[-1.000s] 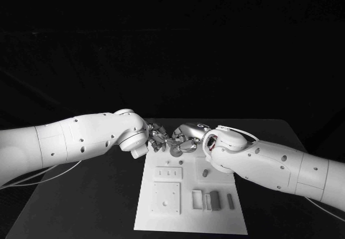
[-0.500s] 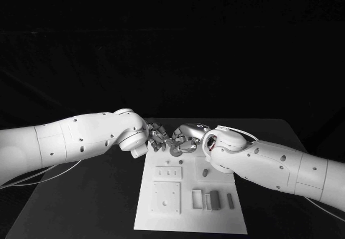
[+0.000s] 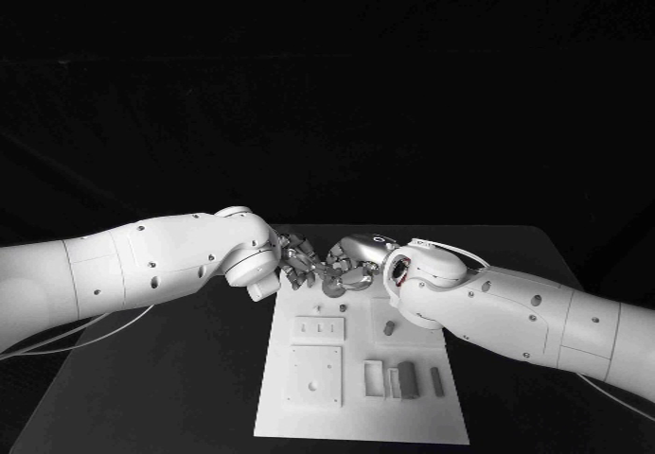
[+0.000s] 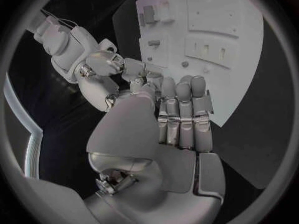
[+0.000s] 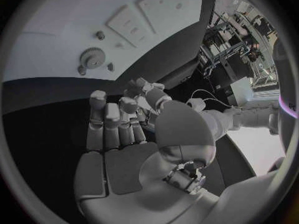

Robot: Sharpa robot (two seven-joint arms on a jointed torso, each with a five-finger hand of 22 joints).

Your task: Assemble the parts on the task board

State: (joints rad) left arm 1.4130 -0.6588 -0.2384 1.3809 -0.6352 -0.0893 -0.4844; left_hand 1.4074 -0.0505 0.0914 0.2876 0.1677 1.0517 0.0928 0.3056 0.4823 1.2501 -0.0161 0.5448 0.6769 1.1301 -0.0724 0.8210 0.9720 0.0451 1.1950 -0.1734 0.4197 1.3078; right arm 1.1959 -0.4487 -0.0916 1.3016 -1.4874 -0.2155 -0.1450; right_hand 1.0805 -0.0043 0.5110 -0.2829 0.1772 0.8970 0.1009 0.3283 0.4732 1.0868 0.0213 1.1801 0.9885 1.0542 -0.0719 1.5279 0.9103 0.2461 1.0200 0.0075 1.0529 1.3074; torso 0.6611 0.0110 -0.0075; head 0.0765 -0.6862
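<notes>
The white task board [image 3: 358,402] lies lengthwise in the middle of the table. My left hand [image 3: 300,263] and right hand [image 3: 358,267] meet fingertip to fingertip just above its far end. In the left wrist view my left hand's fingers [image 4: 181,112] lie straight, side by side, and the right hand [image 4: 106,64] reaches in against their tips. Whether a part sits between them is hidden. A small gear [image 5: 93,58] lies on the board close below the hands, with a short peg [image 5: 99,35] in front of it. The peg [image 3: 389,328] stands near the board's middle.
Two flat raised plates [image 3: 317,375] sit on the board's left half. Several upright blocks [image 3: 405,379] stand at its near right. Black table [image 3: 164,378] stretches on both sides of the board, with a cable at the left edge.
</notes>
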